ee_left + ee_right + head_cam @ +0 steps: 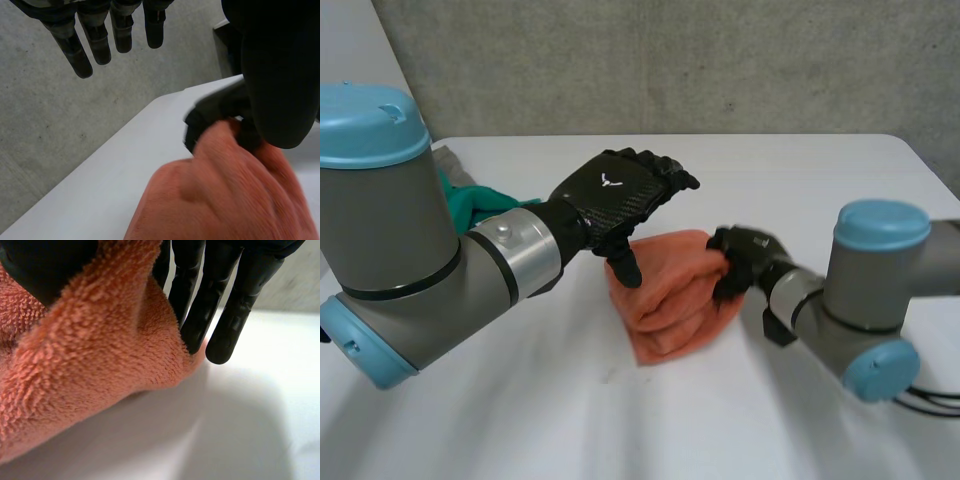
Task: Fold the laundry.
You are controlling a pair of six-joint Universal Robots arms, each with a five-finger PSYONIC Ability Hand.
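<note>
An orange towel (665, 300) lies bunched on the middle of the white table (570, 420). My left hand (615, 190) hovers over the towel's left part, fingers straight and spread, thumb pointing down close to the cloth; it holds nothing. In the left wrist view its fingers (100, 40) hang in the air beyond the towel (220, 200). My right hand (740, 255) is at the towel's right edge. In the right wrist view the towel (90, 355) is pinched between its thumb and straight fingers (210, 305). The right hand (210, 115) also appears in the left wrist view, behind the cloth.
A green cloth (470, 200) and a grey one (450, 160) lie at the back left, partly behind my left arm. A concrete wall stands behind the table's far edge. Bare table stretches in front of the towel.
</note>
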